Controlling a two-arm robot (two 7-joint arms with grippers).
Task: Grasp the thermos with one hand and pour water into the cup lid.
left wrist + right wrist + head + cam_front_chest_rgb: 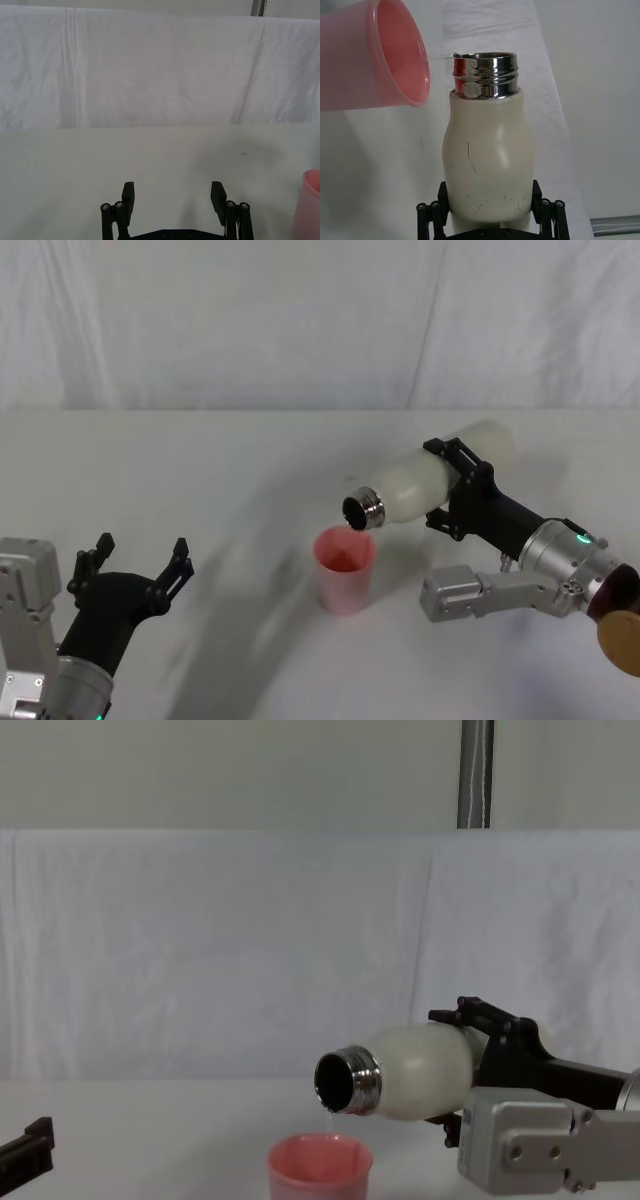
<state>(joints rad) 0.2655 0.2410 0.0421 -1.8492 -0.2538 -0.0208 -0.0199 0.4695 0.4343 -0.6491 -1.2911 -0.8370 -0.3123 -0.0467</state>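
You had the right tool [452, 492] clamped around the middle of the thermos [435, 480], the bottle tipped nearly flat with its long axis running from the tool toward the robot's left. Its steel neck [362, 510] sat just above the far rim of the cup lid [345, 568], which stood upright on the worktop [230, 470]. That mouth-over-rim alignment is, by my reading, what any further tilt depends on.

The chest view showed a thin thread of water [326, 1122] falling from the neck into the cup lid; the head view did not resolve it. The right wrist view showed the mouth set close to the pink rim, slightly off to one side.

Your left tool [138, 558] was parked low near the worktop's near left edge, fingers spread and empty, well apart from the cup lid.
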